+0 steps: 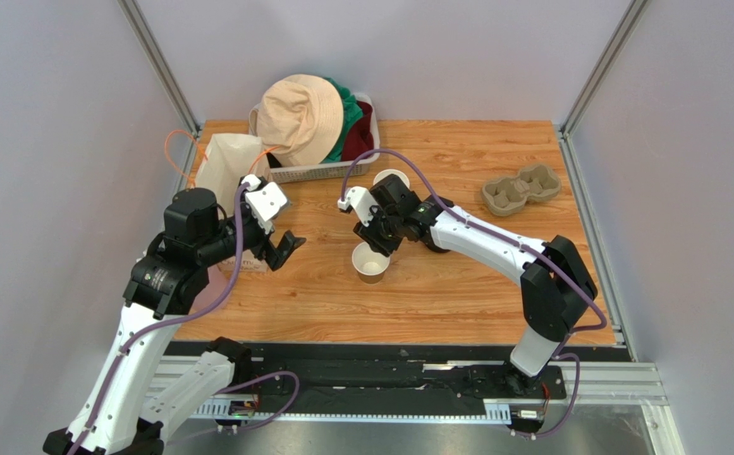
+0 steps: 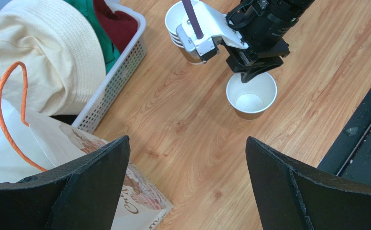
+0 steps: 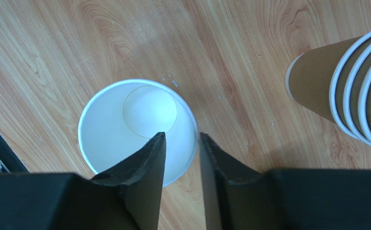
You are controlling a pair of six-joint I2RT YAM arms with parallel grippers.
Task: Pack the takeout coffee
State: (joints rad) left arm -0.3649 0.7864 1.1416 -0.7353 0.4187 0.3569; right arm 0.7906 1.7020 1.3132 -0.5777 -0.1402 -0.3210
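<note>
A small paper cup [image 1: 371, 265] with kraft-brown sides and a white inside stands upright and open on the wooden table; black lids show partly under my right arm. My right gripper [image 1: 380, 245] hangs just over its far rim. In the right wrist view the gripper [image 3: 182, 136] has a narrow gap, one finger over the cup's inside [image 3: 125, 124] and the other outside the rim, neither pressing the wall. My left gripper [image 1: 285, 248] is wide open and empty, left of the cup. In the left wrist view it [image 2: 187, 139] hovers over bare wood, with the cup [image 2: 250, 98] ahead.
A stack of nested cups [image 1: 391, 180] stands just behind the right gripper. A white paper bag with orange handles [image 1: 228, 166] stands at the left. A white basket [image 1: 313, 172] of hats is behind it. A cardboard cup carrier [image 1: 521, 188] lies at the right.
</note>
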